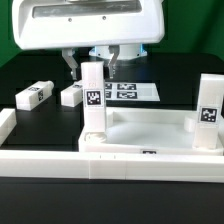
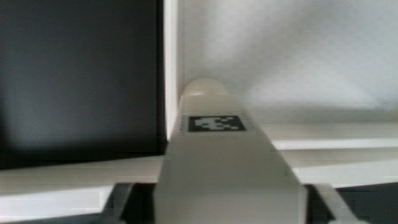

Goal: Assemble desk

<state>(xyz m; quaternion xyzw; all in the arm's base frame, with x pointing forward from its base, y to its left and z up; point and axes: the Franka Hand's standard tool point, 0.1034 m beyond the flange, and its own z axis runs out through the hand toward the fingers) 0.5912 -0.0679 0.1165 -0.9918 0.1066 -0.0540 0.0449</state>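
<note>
Running along the nearest edge of the black table (image 1: 40, 195), the long white border rail (image 1: 40, 162) is seen first, with a short return on the exterior view's left. Just behind it the desk top (image 1: 150, 128) is laid flat, tray side up, against the rail.

Two legs are found standing upright at the desk top's corners. One leg (image 1: 93, 112) stands at the corner toward the exterior view's left, with a black-and-white tag (image 1: 94, 97) facing the camera. A second upright leg (image 1: 209, 115) stands at the exterior view's right and is also tagged. Whether either leg is fully seated cannot be told.

Further back, two loose legs are noted lying on their sides on the table, well apart from the desk top. One loose leg (image 1: 33, 95) lies toward the exterior view's left and the other loose leg (image 1: 72, 95) just beside it. The marker board (image 1: 130, 90) lies flat to the right of them.

The gripper (image 1: 92, 73) is held at the level of the first leg's top. Its fingers are closed on the leg, one on each side, so its top is gripped.

In the wrist view the same leg (image 2: 217, 165) is seen lengthwise, from the bottom edge up to the middle, with its tag (image 2: 214, 125) plainly visible.
</note>
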